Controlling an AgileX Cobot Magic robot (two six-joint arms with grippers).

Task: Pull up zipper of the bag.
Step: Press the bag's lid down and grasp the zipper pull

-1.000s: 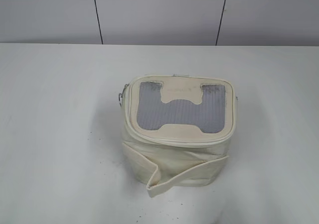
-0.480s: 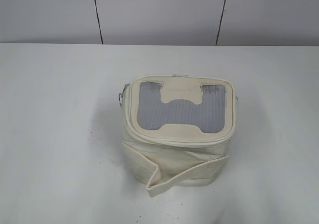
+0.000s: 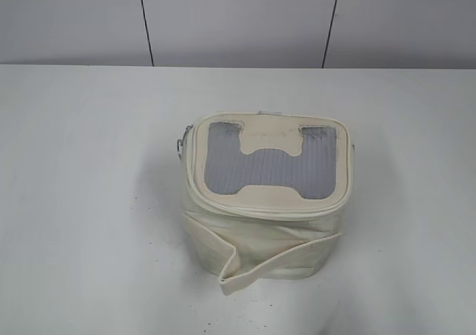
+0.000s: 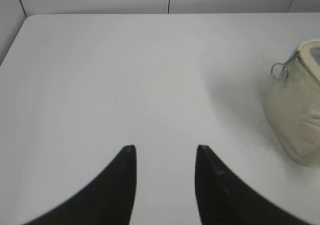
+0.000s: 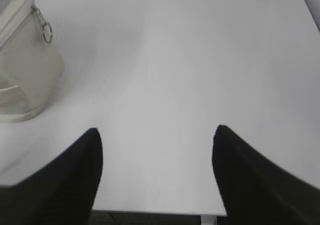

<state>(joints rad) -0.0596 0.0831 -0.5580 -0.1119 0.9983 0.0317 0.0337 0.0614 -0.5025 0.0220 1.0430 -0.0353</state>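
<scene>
Change: the bag (image 3: 266,201) sits in the same spot on the table (image 3: 82,201) as half a second ago.
Zipper (image 3: 260,211): runs round the lid rim; ring pulls (image 4: 279,70) hang at both ends.
Left claw (image 4: 165,157): parted, low over bare table, bag to its right.
Right claw (image 5: 156,137): spread wide, bag to its left.

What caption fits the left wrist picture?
Open left gripper above the white table, the bag with its ring pull at right.
</scene>
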